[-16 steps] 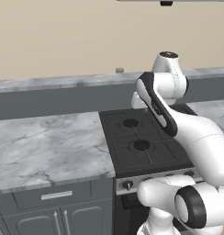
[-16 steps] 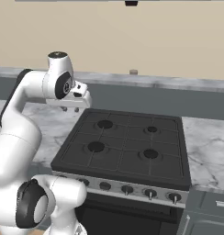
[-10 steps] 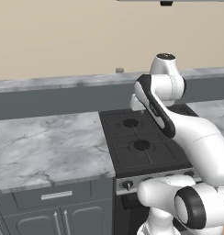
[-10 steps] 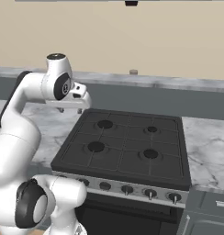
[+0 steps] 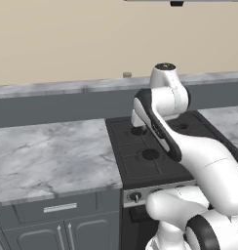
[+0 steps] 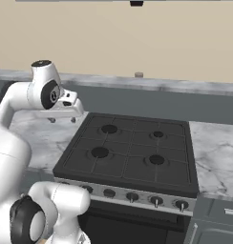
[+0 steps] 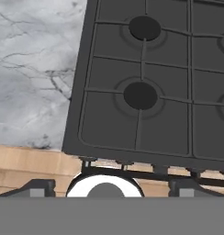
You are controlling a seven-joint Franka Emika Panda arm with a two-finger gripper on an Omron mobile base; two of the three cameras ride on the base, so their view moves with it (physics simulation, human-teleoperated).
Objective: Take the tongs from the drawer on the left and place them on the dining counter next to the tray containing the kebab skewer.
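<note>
Showing the arm folded above the black stove [image 6: 132, 147], the two base views place the gripper [image 6: 62, 119] near the stove's left edge, at centre left of the right base view; its two short fingertips [image 6: 52, 120] point down and stand spread wide apart with nothing between them. The hand view looks straight down on the stove [image 7: 146, 92] grates, with the marbled counter [image 7: 36, 69] filling the upper left of that frame.

A drawer [image 5: 57, 209] with a short silver bar handle sits closed under the counter [image 5: 48, 151] at the lower left of the left base view; whether it is the task's drawer cannot be told. The tongs cannot be seen, presumably shut inside a drawer, so their long axis cannot be judged. The relation that matters: that drawer front lies left of and well below the gripper, facing the robot, so the hand would likely have to swing left and descend before reaching the handle. The single arm is the only candidate. The task appears to be at its very start.
</note>
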